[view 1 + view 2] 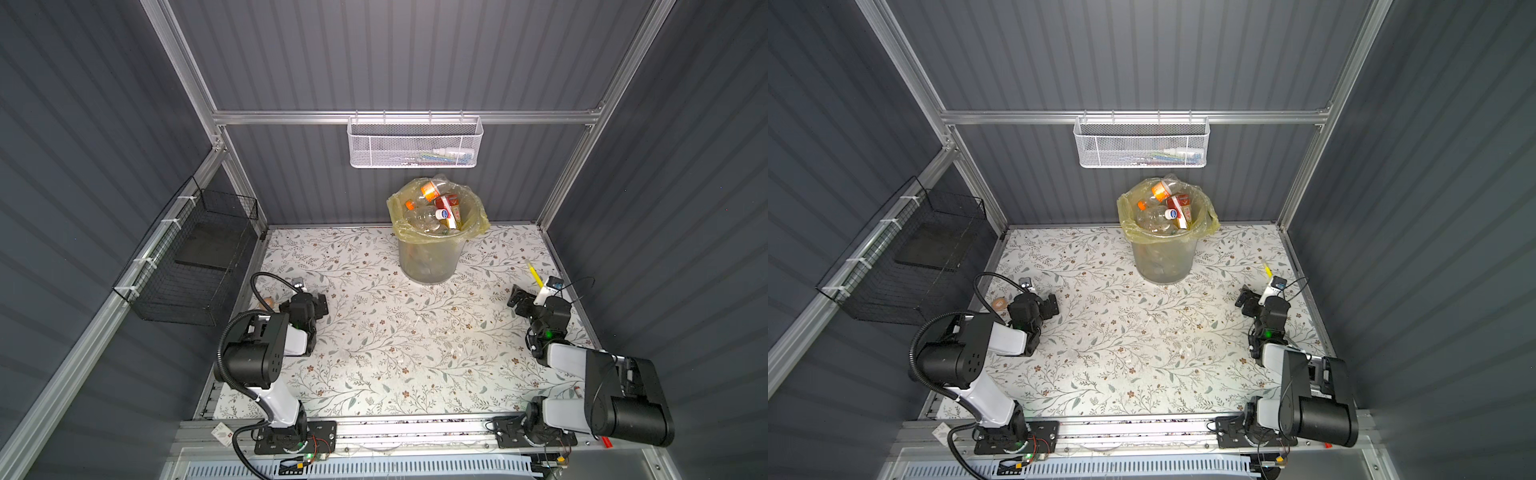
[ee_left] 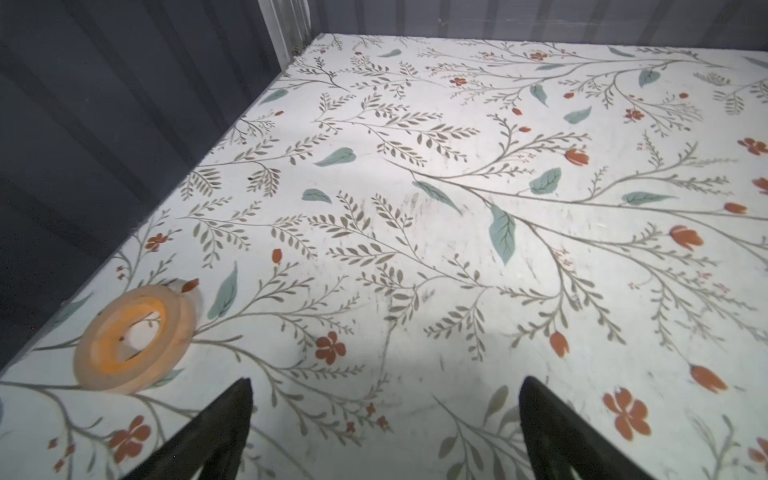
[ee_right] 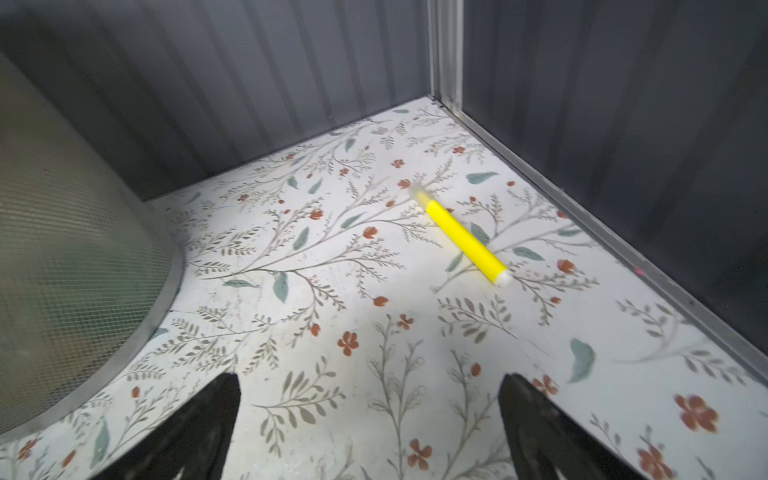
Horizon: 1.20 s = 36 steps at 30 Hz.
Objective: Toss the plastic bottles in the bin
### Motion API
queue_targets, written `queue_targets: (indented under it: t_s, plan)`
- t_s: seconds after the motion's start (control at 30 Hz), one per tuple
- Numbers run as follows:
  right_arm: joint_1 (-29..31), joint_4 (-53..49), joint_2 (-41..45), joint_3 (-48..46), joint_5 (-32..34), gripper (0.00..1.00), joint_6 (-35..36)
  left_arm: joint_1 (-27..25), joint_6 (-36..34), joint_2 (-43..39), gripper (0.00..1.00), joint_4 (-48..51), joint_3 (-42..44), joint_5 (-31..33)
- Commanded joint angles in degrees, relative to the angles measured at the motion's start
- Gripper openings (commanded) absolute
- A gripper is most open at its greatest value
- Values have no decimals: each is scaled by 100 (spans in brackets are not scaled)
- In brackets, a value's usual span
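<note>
Lying heaped in the bin [image 1: 428, 262], the plastic bottles [image 1: 436, 208] fill it to the rim in the upper centre of both top views. None shows on the flowered tabletop [image 1: 395, 353], so the task looks done.

The bottles appear empty, so they would be light and thin-walled. They would dent under a hard squeeze, and being smooth and round they could slip or roll. The labelled middle of the body seems the safest place to grip one. The orange-labelled bottle on top pokes above the rim and might tumble out if the bin were nudged.

The left tool [image 2: 384, 382] hangs low at the middle left of the top views, its jaws spread wide and holding nothing. The right tool [image 3: 370, 378] at the middle right is likewise wide and empty.

A roll of tape [image 2: 108, 349] lies just beside the left tool, and a yellow marker [image 3: 463, 237] lies near the right one, close to the wall. Neither belongs in the bin. A white mesh basket [image 1: 413, 143] hangs above the bin, and a black wire basket [image 1: 187, 266] is on the left wall. Nothing blocks the way to the bin.
</note>
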State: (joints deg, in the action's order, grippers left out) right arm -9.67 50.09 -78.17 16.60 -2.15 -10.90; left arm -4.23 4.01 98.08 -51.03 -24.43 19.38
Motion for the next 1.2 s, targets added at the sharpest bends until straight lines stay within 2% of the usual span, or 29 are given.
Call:
queue_targets:
  t_s: [0.0,0.03,0.1,0.17,0.27,0.33,1.17]
  plan:
    - [168,810,-416,-34,-444,99,417,10,-263,-35,100,-139,-187,-319]
    - [240,1295,-673,-44,-382,99,469,10,-268,-40,100,-82,-198,-322]
    - [294,293,-387,210,-381,99,554,10,-287,31,100,-340,-164,-325]
    - [407,804,-612,153,-183,99,628,10,-269,4,100,-191,-192,-317]
    - [422,413,-468,218,-77,99,614,10,-276,15,100,-224,-186,-320]
    - [429,813,-582,127,-67,99,614,10,-278,18,100,-232,-194,-316]
    - [431,687,-555,159,-92,99,633,1,-291,22,100,-189,-209,-306]
